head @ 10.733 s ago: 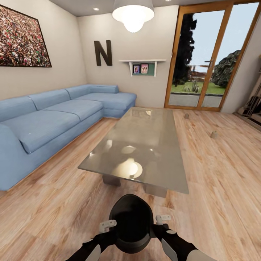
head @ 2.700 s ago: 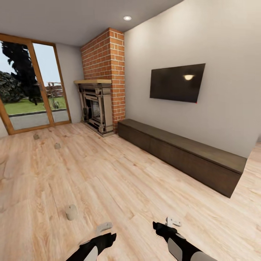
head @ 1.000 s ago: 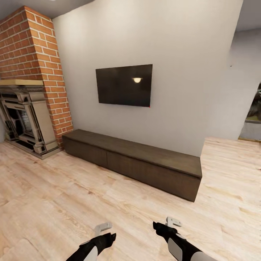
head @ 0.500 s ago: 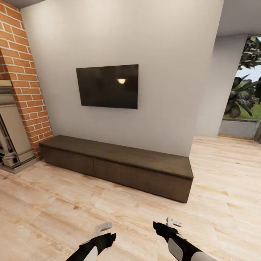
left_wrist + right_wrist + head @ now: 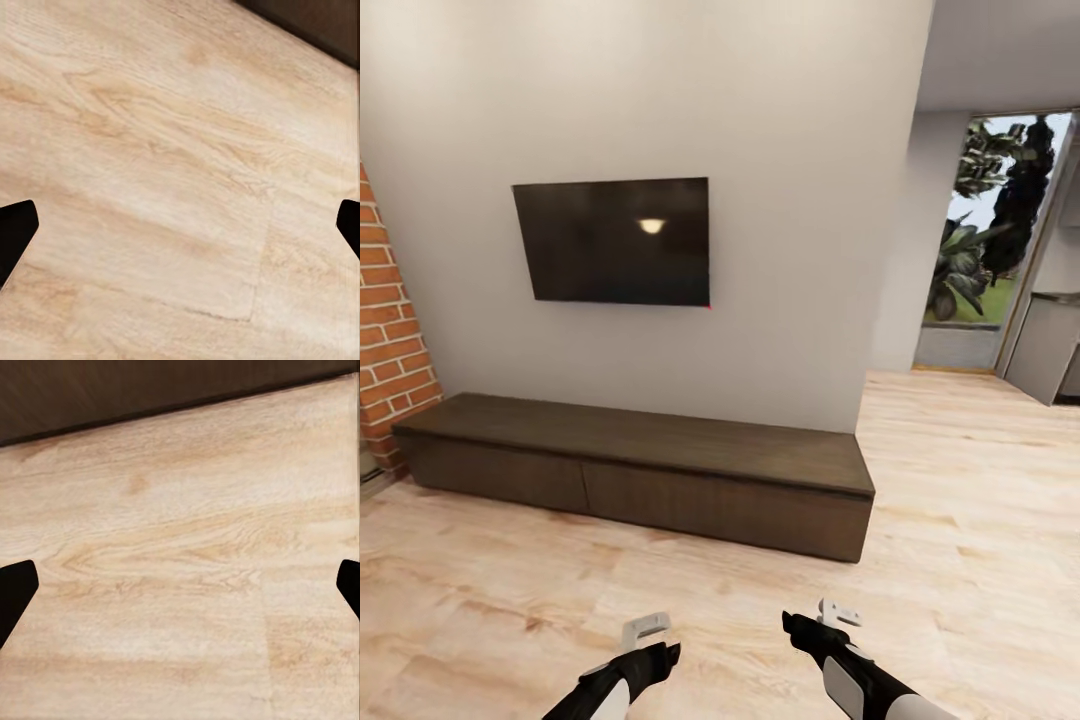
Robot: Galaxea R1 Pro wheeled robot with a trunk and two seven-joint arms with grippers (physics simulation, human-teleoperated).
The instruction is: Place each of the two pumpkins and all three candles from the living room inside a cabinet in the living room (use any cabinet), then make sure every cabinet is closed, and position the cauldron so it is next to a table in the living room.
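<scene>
Cabinet (image 5: 640, 470) dead ahead, drawers all flush shut.
View's swung right since half a second back: fireplace gone, brick sliver at 9 o'clock, so you're squaring up. Left claw (image 5: 645, 630) and right claw (image 5: 838, 612) are both spread wide, holding nothing, over bare floor (image 5: 510, 620). You've got no pumpkins or candles to stash.

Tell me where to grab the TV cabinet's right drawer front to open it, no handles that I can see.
Judging by the flat, handleless cabinet fronts, likely the top edge of the right front, under the plank top's overhang, approached straight from the front. Both grippers, left and right, are open and empty. Any lip is too small to confirm.
</scene>
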